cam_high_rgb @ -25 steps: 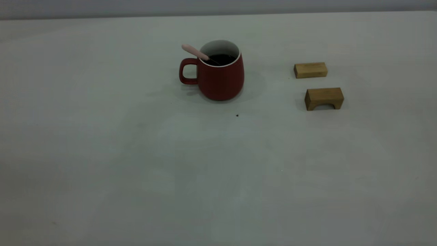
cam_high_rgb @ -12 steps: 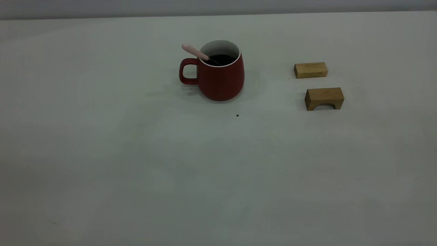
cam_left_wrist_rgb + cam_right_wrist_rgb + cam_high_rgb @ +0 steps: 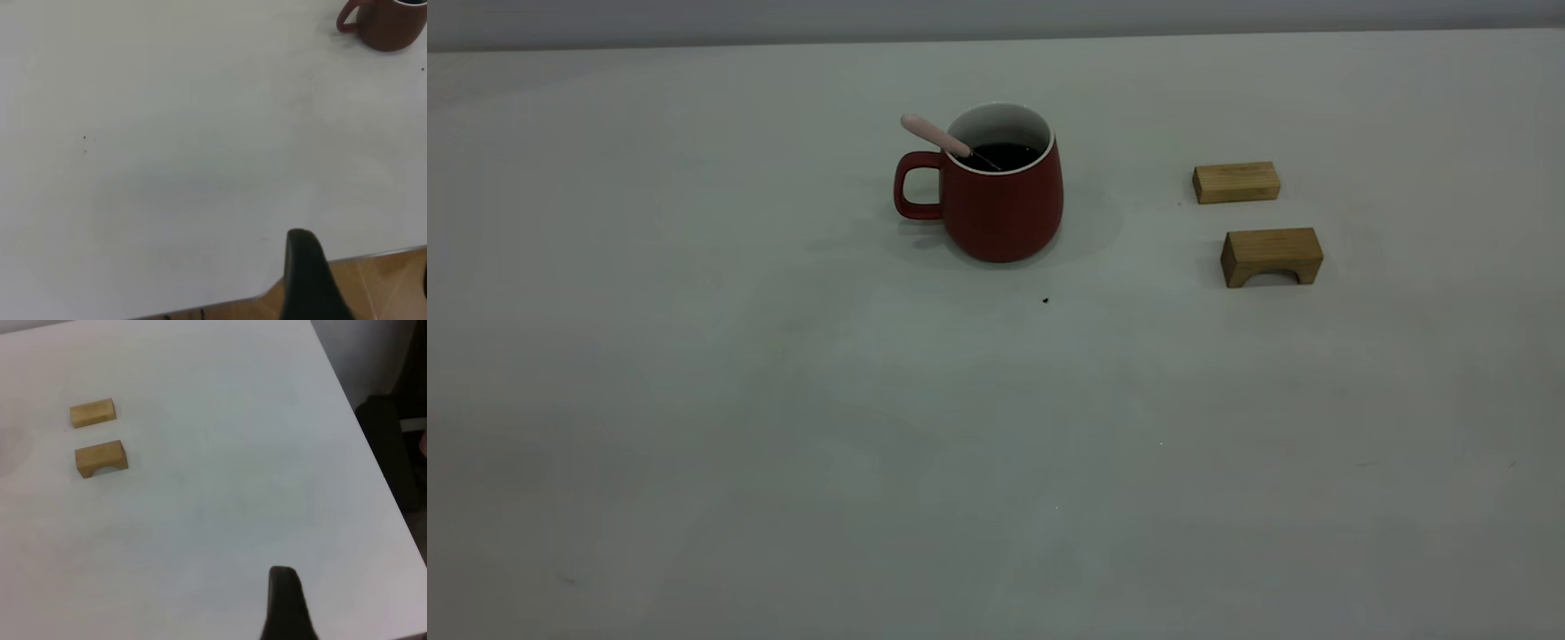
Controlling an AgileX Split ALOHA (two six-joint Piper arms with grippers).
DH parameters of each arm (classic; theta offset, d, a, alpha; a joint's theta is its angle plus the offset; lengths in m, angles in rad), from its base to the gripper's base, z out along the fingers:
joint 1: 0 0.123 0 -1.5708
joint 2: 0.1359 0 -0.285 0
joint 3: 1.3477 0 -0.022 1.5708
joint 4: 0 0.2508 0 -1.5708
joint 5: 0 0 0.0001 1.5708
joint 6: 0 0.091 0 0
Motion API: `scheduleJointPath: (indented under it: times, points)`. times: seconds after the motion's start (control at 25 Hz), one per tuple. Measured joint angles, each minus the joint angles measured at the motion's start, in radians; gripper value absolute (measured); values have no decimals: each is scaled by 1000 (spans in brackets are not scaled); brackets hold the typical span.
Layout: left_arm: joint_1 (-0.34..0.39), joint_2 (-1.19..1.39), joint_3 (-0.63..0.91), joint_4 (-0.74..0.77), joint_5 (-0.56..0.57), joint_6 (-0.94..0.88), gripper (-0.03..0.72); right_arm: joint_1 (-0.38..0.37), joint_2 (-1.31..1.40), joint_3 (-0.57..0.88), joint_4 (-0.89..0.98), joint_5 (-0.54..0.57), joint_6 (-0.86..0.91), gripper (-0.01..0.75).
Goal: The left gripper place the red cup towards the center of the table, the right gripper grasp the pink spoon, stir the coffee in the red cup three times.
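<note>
The red cup [image 3: 1000, 209] stands upright a little beyond the middle of the table [image 3: 783, 400], its handle pointing left. Dark coffee [image 3: 1005, 154] shows inside it. The pink spoon [image 3: 934, 135] leans in the cup, its pink handle sticking out over the rim above the cup's handle. Neither gripper appears in the exterior view. In the left wrist view the left gripper [image 3: 365, 257] hangs open over the table's near edge, far from the cup [image 3: 390, 27]. The right gripper [image 3: 353, 593] is open over the table's right part; only one of its fingers [image 3: 283, 607] shows.
Two tan wooden blocks lie right of the cup: a flat one [image 3: 1236, 182] and an arched one [image 3: 1272, 256], also seen from the right wrist as the flat block [image 3: 93, 413] and the arched block [image 3: 101, 457]. A dark object [image 3: 390, 453] stands past the table's right edge.
The cup, spoon and blocks have not moved. Faint shadows over the near part of the table have faded.
</note>
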Motion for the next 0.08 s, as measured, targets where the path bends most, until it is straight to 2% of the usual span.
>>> scheduleJointPath:
  times: [0.08]
  points:
    - [0,0,0,0,0,0,482,0,0,0,0,0,0,566]
